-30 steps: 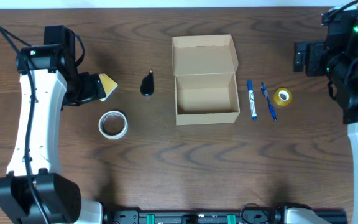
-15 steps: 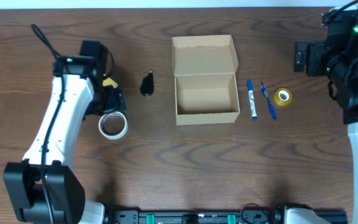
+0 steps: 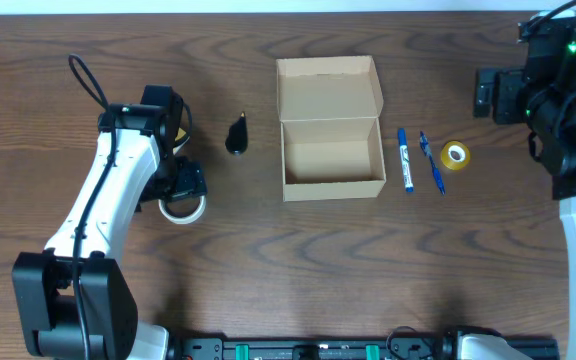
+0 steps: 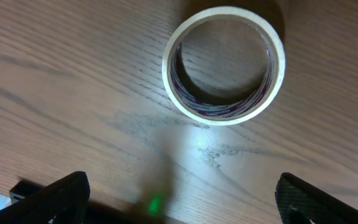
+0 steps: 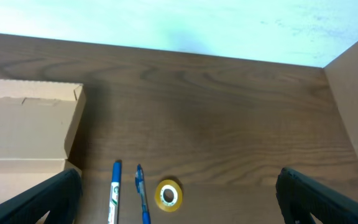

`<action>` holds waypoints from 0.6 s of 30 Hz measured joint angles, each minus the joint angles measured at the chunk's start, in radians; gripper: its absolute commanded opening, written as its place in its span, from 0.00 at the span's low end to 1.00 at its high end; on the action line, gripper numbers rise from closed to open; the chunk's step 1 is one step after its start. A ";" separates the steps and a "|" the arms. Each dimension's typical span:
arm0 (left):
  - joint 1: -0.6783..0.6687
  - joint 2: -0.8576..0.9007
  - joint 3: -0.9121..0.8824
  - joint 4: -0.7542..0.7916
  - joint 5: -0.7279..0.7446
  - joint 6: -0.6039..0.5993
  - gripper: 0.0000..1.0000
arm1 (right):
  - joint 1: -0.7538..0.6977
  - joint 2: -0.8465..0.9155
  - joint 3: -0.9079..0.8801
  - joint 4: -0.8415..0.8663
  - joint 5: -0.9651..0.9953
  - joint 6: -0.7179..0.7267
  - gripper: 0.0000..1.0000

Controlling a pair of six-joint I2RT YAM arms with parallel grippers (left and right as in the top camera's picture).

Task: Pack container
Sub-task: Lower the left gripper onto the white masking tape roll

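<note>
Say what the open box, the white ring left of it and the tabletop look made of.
Box: plain tan cardboard, matte, with a folded flap. Ring: likely a tape roll, off-white wound layers, slightly glossy purple-tinted inside. Tabletop: dark wood or wood-look laminate, visible grain, faint sheen.

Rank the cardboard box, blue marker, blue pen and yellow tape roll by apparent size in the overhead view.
1. cardboard box, by far the largest.
2. blue marker and blue pen, near-equal in length; the marker looks thicker.
3. yellow tape roll, smallest.
</note>
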 measured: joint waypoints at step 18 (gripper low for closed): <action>0.112 0.000 -0.011 0.005 0.076 0.026 0.96 | 0.000 -0.022 0.000 -0.019 0.028 -0.003 0.99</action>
